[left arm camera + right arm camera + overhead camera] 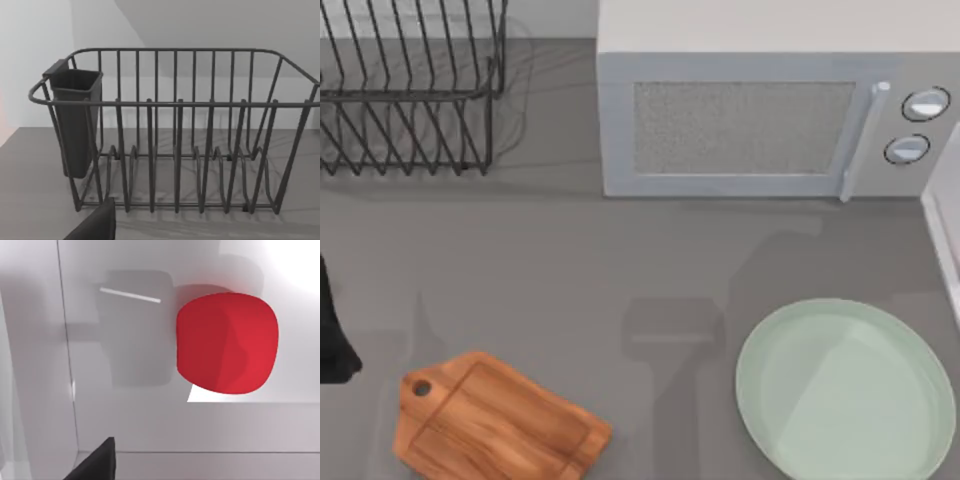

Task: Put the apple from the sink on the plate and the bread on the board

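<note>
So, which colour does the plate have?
Pale mint green; the plate shows best in the top view.

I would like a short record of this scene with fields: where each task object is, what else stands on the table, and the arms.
apple: the apple lies on a pale white surface, seen in the right wrist view
plate: the plate at the table's right, bare
board: the board at the table's left, bare
other: dish rack back left; microwave behind
left arm: faces the dish rack
right arm: above the apple

Apple (226, 342) on seemingly pale sink (150, 430) floor
</note>
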Motion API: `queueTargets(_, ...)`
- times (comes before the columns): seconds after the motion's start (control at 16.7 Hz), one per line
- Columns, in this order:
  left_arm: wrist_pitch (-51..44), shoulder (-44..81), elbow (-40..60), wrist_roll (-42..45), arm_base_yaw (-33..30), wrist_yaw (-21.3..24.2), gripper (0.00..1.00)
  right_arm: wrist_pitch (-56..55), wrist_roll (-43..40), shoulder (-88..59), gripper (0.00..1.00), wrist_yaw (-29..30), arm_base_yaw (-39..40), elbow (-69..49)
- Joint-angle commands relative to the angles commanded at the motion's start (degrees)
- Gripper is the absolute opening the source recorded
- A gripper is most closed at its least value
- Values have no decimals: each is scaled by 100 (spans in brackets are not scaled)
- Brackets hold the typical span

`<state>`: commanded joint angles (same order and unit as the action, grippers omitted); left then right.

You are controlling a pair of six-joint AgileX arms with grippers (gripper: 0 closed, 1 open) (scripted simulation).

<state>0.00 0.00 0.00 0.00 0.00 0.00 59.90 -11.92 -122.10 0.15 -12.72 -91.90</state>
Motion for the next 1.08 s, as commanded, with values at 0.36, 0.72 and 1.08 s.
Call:
queueTargets(0.36,0,0,0,0,0,0,100,-1474,12,-863,100,8,-12,546)
queueTargets(0.72,0,0,0,0,0,0,100,-2658,22,-1624,100,16,-24,1022)
queueTargets(1.08,0,0,0,0,0,0,100,-2662,22,-1628,85,16,-24,1024)
